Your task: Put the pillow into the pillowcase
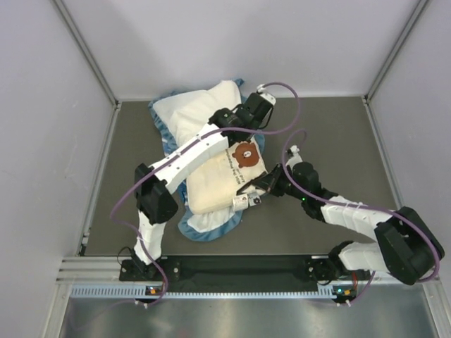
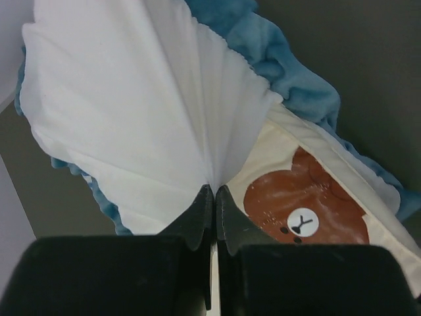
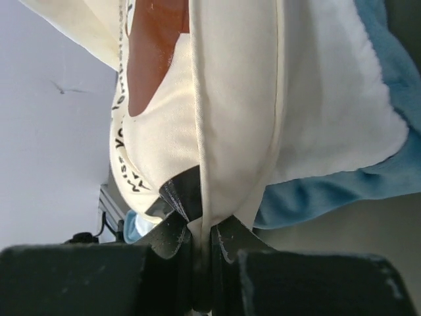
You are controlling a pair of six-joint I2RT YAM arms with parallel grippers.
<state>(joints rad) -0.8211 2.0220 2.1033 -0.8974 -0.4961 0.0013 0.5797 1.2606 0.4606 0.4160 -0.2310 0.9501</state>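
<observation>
The cream pillow (image 1: 211, 183) with its brown bear logo (image 1: 244, 153) lies on the pillowcase (image 1: 189, 107), whose white inside faces up and whose blue ruffle (image 1: 204, 229) shows at the near edge. My left gripper (image 1: 227, 127) reaches over the pillow and is shut on a pinch of the pillowcase's white fabric (image 2: 151, 112), right beside the bear logo (image 2: 306, 210). My right gripper (image 1: 257, 184) is at the pillow's near right edge. It is shut on a fold of the pillow (image 3: 230, 118), with the blue pillowcase (image 3: 329, 191) just behind.
Grey walls stand close on the left, back and right of the dark mat (image 1: 331, 141). A metal rail (image 1: 232, 266) carrying both arm bases runs along the near edge. Purple cables (image 1: 289, 105) loop above the arms.
</observation>
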